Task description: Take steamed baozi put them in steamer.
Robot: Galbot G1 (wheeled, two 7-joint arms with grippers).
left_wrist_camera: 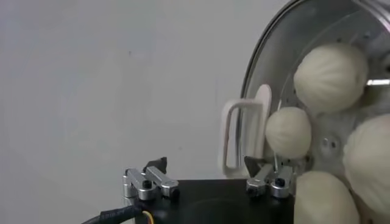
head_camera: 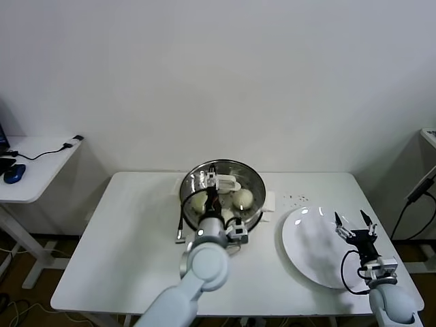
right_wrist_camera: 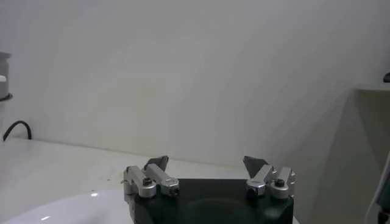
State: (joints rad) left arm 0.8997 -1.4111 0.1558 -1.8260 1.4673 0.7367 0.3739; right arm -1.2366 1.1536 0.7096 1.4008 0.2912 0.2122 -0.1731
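Baozi, the small round cream-white dough buns (left_wrist_camera: 331,75), are all sitting inside the round shiny steel steamer basket (head_camera: 253,178) near the middle of the head view; I count four in the left wrist view, packed close on the perforated floor. The flat white plate (head_camera: 306,245) at lower right looks bare, so my read is the loading part is pretty much done.

Left gripper (head_camera: 223,193) hangs right over the basket with its jaws spread wide and nothing between them, one fingertip just beside the nearest bun. Right gripper (head_camera: 354,228) is parked over the plate, also wide open and empty.

What could go sideways from here, imo:
- pulling the left arm out at an angle could clip a bun with that finger and roll or dent it, since they're soft and crowded
- the gripper could catch the steamer's rim or the white loop handle (left_wrist_camera: 236,134) on its edge and shove the whole pot across the white counter (head_camera: 129,238)
- the power cord (head_camera: 181,221) lies close to the arm, so it could snag
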